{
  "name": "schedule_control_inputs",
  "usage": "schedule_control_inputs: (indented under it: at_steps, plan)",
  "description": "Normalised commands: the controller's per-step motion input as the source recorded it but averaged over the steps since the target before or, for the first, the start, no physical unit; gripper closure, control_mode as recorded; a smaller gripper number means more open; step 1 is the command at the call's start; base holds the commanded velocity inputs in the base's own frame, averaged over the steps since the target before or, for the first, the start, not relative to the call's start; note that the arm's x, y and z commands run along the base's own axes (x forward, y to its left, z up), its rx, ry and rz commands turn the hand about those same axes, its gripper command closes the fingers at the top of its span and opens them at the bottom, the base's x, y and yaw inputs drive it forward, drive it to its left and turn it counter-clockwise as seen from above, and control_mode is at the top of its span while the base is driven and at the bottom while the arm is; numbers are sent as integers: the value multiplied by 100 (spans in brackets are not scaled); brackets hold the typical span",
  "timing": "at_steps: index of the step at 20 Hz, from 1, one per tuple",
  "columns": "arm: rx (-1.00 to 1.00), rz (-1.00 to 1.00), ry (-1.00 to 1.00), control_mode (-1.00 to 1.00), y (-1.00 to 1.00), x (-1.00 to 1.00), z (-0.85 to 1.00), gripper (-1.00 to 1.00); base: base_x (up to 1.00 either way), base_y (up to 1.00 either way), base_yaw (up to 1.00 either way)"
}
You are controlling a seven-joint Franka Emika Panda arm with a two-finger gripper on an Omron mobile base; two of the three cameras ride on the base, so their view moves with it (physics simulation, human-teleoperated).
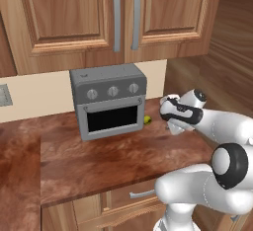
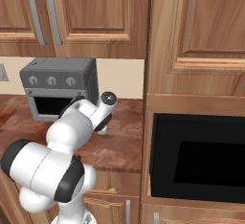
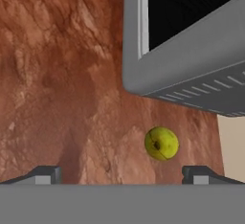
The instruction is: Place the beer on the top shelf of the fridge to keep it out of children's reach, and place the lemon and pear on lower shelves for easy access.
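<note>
Looking down past my spread, empty claw [image 3: 122,173], I see the pear [image 3: 161,143] just ahead, toward my right fingertip [image 3: 196,172], beside the toaster oven [image 3: 191,50].

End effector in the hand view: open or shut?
Open. The end effector shows its fingertips set far apart above the countertop, nothing between them; the pear lies beyond.

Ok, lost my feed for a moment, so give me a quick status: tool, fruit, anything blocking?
Tool open, empty, above the counter. Pear on the counter just ahead, beside the toaster oven. Nothing between tool and pear.
</note>
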Motion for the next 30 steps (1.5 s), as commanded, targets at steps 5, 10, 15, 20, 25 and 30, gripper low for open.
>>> schedule_control_inputs:
  at_steps: [5,10,15,20,25,30]
  plan:
    - [4,4,0,-100,0,1,0,-100,0,0,0]
    - [1,9,0,-100,0,6,-2,-100,0,0,0]
    - [0,10,0,-100,0,6,0,-100,0,0,0]
    - [0,10,-6,-100,0,1,-3,-100,0,0,0]
    - [0,6,-11,-100,0,0,-2,-100,0,0,0]
    - [0,4,-9,-100,3,4,-5,-100,0,0,0]
